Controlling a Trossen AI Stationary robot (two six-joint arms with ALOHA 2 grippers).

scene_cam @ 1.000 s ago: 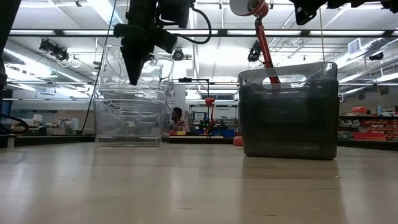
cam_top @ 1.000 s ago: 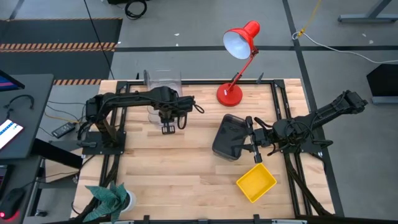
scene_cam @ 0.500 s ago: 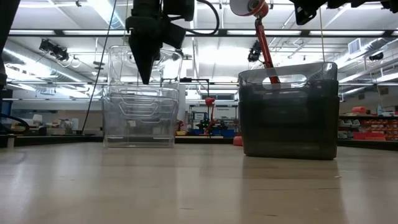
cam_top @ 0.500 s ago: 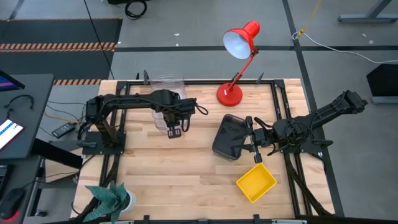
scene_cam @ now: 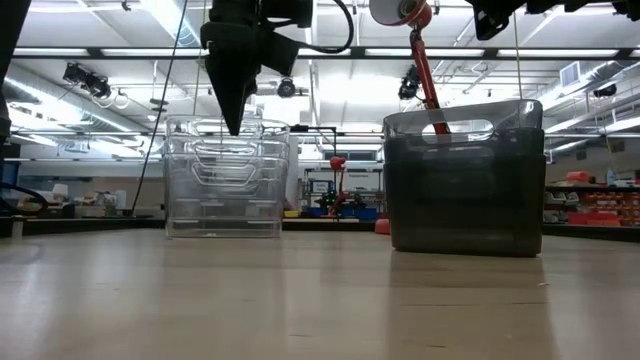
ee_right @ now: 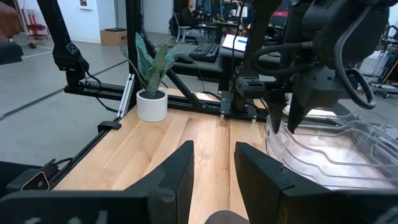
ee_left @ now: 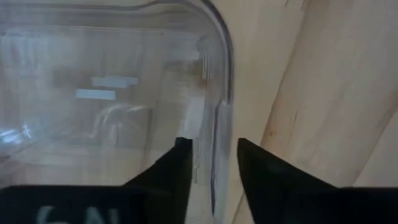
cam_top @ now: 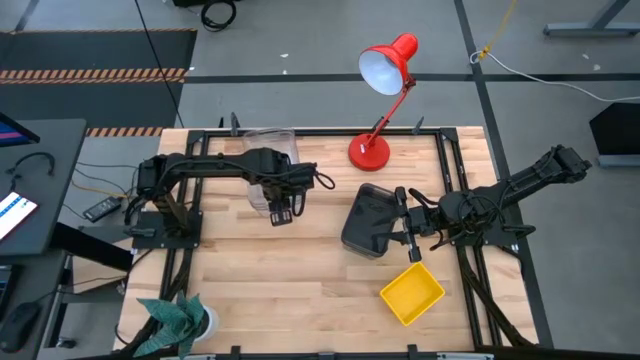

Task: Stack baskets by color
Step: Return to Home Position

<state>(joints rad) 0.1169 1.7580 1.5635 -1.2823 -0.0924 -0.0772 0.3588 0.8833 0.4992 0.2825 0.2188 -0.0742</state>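
Pale wooden tabletop (cam_top: 300, 280) is being shared by three groups of baskets. Clear baskets (scene_cam: 225, 190) are sitting nested on the left arm's side, dark smoky baskets (cam_top: 365, 222) near the middle, and a yellow basket (cam_top: 412, 293) towards the right front. How many are lying in the dark and yellow piles is not being shown. The clear stack's wall is being straddled by the downward-pointing left gripper (ee_left: 212, 144), fingers narrowly parted. The right gripper (ee_right: 212, 149) is being held above the dark stack, slightly parted, gripping nothing.
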